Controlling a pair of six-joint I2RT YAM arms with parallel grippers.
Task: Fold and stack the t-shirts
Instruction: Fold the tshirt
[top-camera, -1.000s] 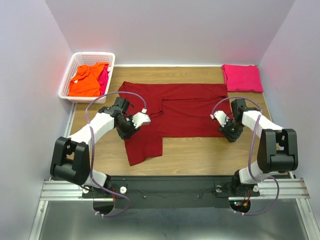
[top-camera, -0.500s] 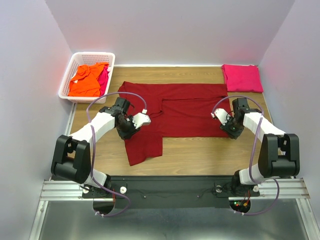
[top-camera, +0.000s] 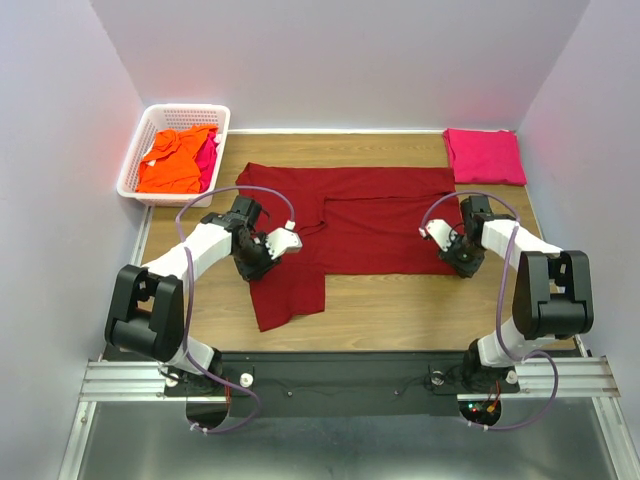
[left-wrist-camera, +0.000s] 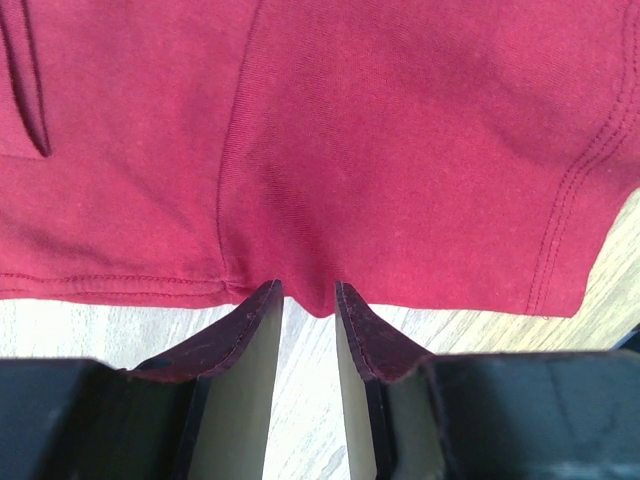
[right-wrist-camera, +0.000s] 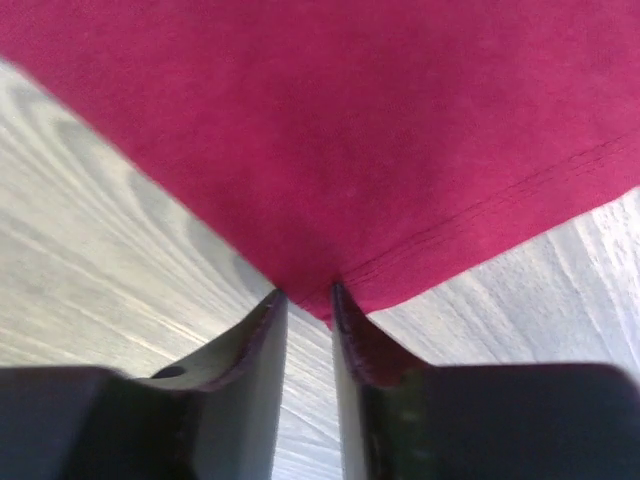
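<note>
A dark red t-shirt (top-camera: 370, 220) lies spread across the middle of the table, one part hanging toward the front left. My left gripper (top-camera: 256, 260) is at its left edge. In the left wrist view the fingers (left-wrist-camera: 308, 290) are partly open, at the hem of the shirt (left-wrist-camera: 350, 150). My right gripper (top-camera: 458, 256) is at the shirt's front right corner. In the right wrist view it (right-wrist-camera: 305, 293) is closing on the corner of the cloth (right-wrist-camera: 350, 130). A folded pink t-shirt (top-camera: 485, 155) lies at the back right. An orange t-shirt (top-camera: 172, 162) and a magenta-pink one (top-camera: 208, 155) sit in the basket.
A white lattice basket (top-camera: 190, 108) stands at the back left corner. Bare wooden table (top-camera: 400, 300) lies in front of the shirt. White walls close in the left, right and back. The arm bases and a black rail run along the near edge.
My right gripper has shifted slightly left toward the shirt's corner. The left gripper and the shirt have barely moved.
</note>
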